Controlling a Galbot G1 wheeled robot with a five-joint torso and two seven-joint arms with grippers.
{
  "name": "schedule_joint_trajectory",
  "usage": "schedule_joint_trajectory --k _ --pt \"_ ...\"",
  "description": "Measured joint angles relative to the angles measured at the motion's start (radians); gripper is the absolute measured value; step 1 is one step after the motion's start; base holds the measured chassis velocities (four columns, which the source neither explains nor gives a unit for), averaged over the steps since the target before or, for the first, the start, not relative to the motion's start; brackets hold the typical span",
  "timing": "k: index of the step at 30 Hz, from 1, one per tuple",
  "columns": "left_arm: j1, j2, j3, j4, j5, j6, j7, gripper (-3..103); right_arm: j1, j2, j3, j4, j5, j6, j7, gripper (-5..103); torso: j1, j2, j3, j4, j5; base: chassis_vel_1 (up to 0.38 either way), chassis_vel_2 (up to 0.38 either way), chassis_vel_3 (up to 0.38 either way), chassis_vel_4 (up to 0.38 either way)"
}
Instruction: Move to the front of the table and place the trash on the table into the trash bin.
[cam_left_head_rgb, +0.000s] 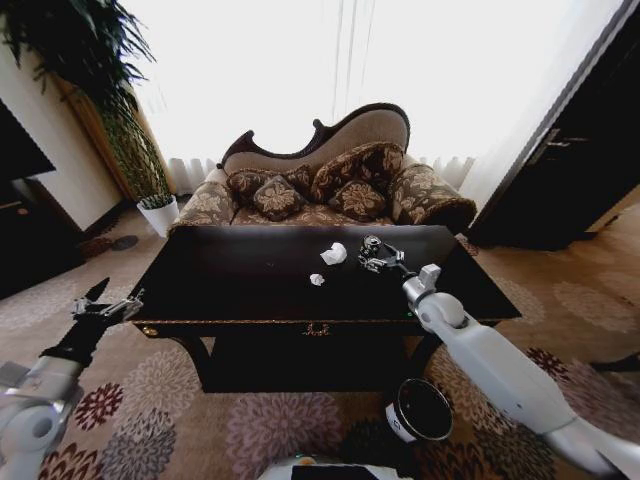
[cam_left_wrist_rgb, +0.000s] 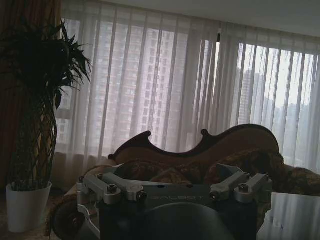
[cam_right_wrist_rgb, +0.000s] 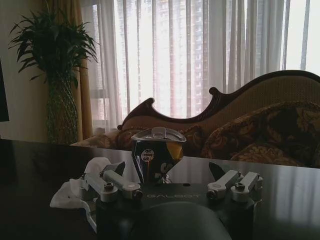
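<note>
Reaching over the dark table (cam_left_head_rgb: 240, 285), my R gripper (cam_left_head_rgb: 375, 256) sits w/ fingers spread wide, empty, the crushed drink can (cam_right_wrist_rgb: 155, 155) standing upright just past the tips and between them (not touching). A crumpled paper ball (cam_left_head_rgb: 334, 253) lies just beside it, a smaller scrap (cam_left_head_rgb: 317, 279) nearer me. L gripper (cam_left_head_rgb: 105, 305) hangs off the table's left corner, fingers apart; trash bin (cam_left_head_rgb: 420, 410) on carpet below my R arm.

Strong backlight, dim foreground.
Daylight through the sheer curtains (cam_left_head_rgb: 330, 70) blows out the head view's upper centre; the glossy desk (cam_left_head_rgb: 250, 275) reflects glare, and wrist views stay murky.
</note>
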Motion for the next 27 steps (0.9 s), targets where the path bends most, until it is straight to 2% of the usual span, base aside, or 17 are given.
schedule_joint_trajectory --k 1,5,7,10,11,14,16,20,22,25,27 --pt "0.000 0.000 0.000 0.000 0.000 0.000 0.000 100 0.000 0.000 0.000 0.000 0.000 0.000 0.000 97 0.000 0.000 0.000 0.0000 0.0000 0.000 0.000 0.000 0.000" --pt "0.004 -0.001 -0.003 -0.002 0.000 0.000 0.000 100 0.006 0.003 -0.006 -0.008 -0.003 -0.002 -0.003 77 0.000 0.000 0.000 -0.0001 0.0000 0.000 0.000 0.000 0.000" --pt "0.005 -0.001 -0.005 -0.003 0.000 0.000 0.000 100 0.006 0.003 -0.007 -0.009 -0.003 -0.002 -0.004 77 0.000 0.000 0.000 -0.0001 0.0000 0.000 0.000 0.000 0.000" --pt "0.009 -0.001 -0.010 -0.006 -0.001 0.000 0.000 100 0.006 0.002 -0.007 -0.011 -0.003 -0.002 -0.007 60 0.000 0.000 0.000 0.0000 0.0001 0.000 0.000 0.000 0.000" --pt "0.009 -0.001 -0.010 -0.006 -0.001 0.000 0.000 100 0.006 0.002 -0.007 -0.011 -0.003 -0.002 -0.007 60 0.000 0.000 0.000 0.0000 0.0001 0.000 0.000 0.000 0.000" --pt "0.012 -0.001 -0.012 -0.012 -0.002 0.000 0.000 100 0.005 0.000 -0.005 -0.011 -0.002 -0.002 -0.012 44 0.000 0.000 0.000 0.0000 0.0000 0.000 0.000 0.000 0.000" --pt "0.013 -0.001 -0.012 -0.014 -0.003 0.000 0.000 100 0.003 0.000 -0.003 -0.011 -0.001 -0.002 -0.014 44 0.000 0.000 0.000 0.0000 0.0001 0.000 0.000 0.000 0.000" --pt "0.015 -0.002 -0.013 -0.016 -0.004 0.001 0.000 100 -0.006 -0.001 0.004 -0.010 0.000 0.000 -0.022 22 0.000 0.000 0.000 -0.0001 0.0001 0.000 0.000 0.000 0.000" --pt "0.015 -0.002 -0.013 -0.016 -0.004 0.001 0.000 100 -0.008 -0.001 0.006 -0.009 0.000 0.000 -0.024 22 0.000 0.000 0.000 -0.0001 0.0000 0.000 0.000 0.000 0.000" --pt "0.015 -0.001 -0.013 -0.017 -0.005 0.001 0.000 100 -0.025 -0.003 0.016 0.003 0.002 0.001 -0.029 6 0.000 0.000 0.000 0.0000 0.0000 0.000 0.000 0.000 0.000" --pt "0.014 -0.001 -0.013 -0.017 -0.005 0.001 0.000 100 -0.032 -0.004 0.020 0.009 0.004 0.002 -0.030 3 0.000 0.000 0.000 0.0000 0.0001 0.000 0.000 0.000 0.000"
